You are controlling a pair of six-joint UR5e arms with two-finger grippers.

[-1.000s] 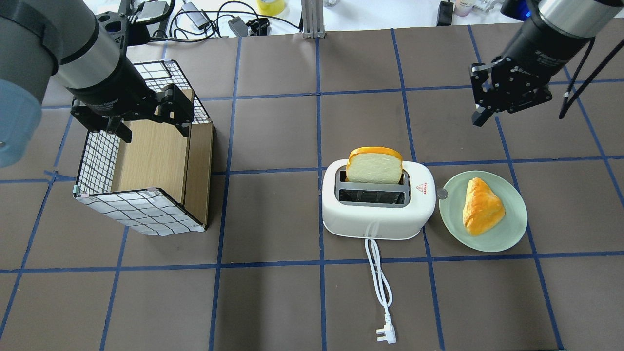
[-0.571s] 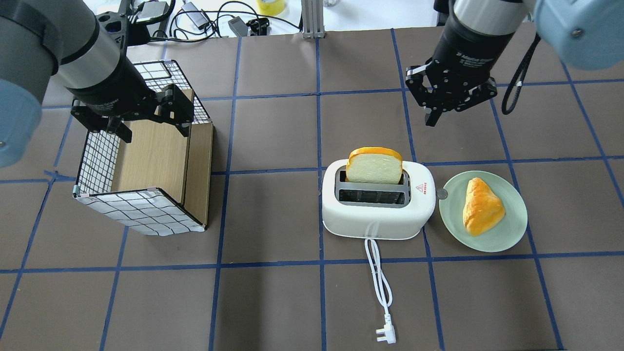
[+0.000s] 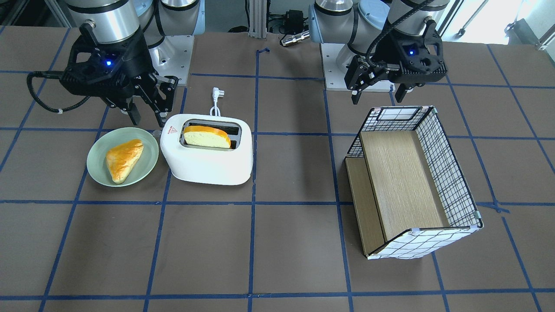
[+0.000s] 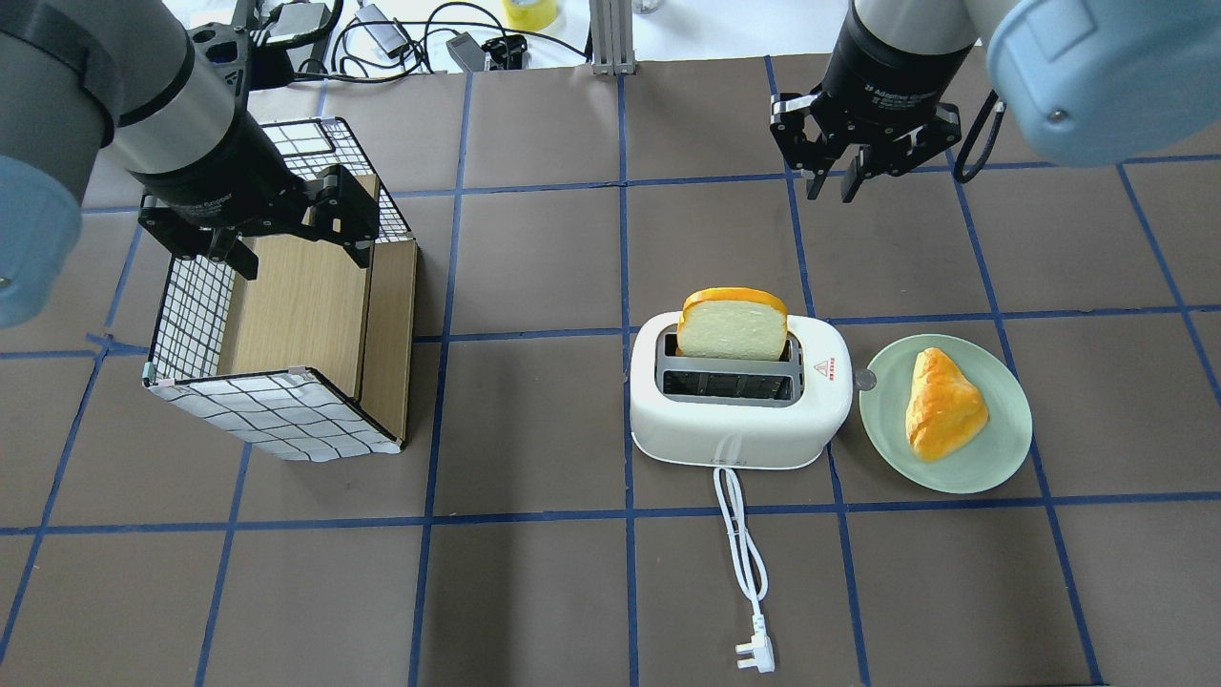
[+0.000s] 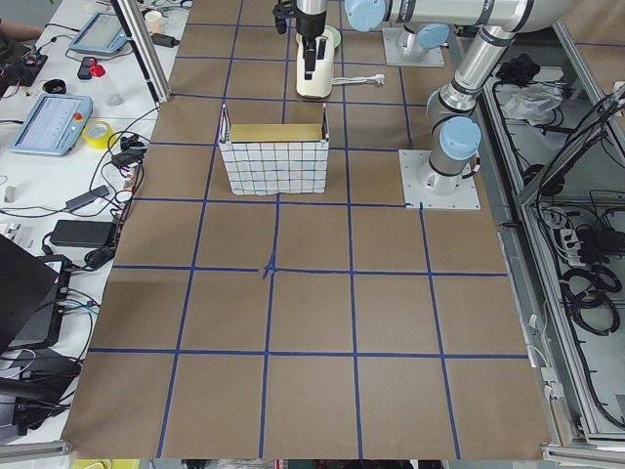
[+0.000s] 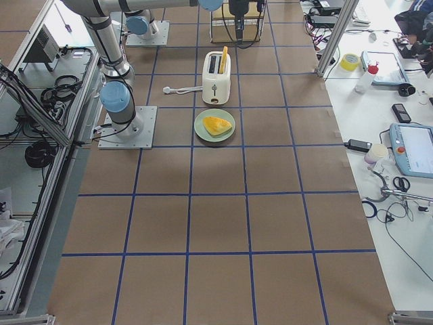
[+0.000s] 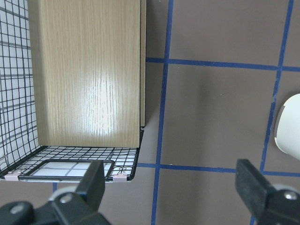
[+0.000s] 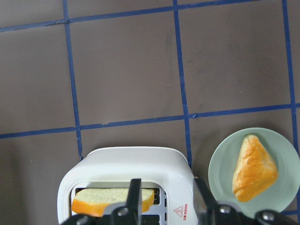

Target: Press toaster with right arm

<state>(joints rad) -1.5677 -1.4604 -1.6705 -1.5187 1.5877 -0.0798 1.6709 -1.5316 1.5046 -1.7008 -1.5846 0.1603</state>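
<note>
The white toaster (image 4: 739, 420) stands mid-table with a bread slice (image 4: 733, 324) upright in its far slot. It also shows in the front view (image 3: 208, 164) and the right wrist view (image 8: 131, 164). A small grey lever knob (image 4: 864, 380) sticks out at its right end, beside the red triangle sticker (image 4: 822, 370). My right gripper (image 4: 830, 186) hangs in the air beyond the toaster's right end, jaws narrowly apart and empty, touching nothing; it also shows in the front view (image 3: 149, 116). My left gripper (image 4: 300, 253) is wide open and empty over the wire basket (image 4: 286, 410).
A green plate (image 4: 954, 458) with a pastry (image 4: 944, 405) lies right next to the toaster's right end. The toaster's white cord (image 4: 744, 553) and plug (image 4: 754, 656) trail toward the robot. Cables and tools lie beyond the far table edge.
My right arm has swung in from the far right toward the toaster's side, moving left in the overhead view. The left arm, toaster, bread and plate have not moved.
</note>
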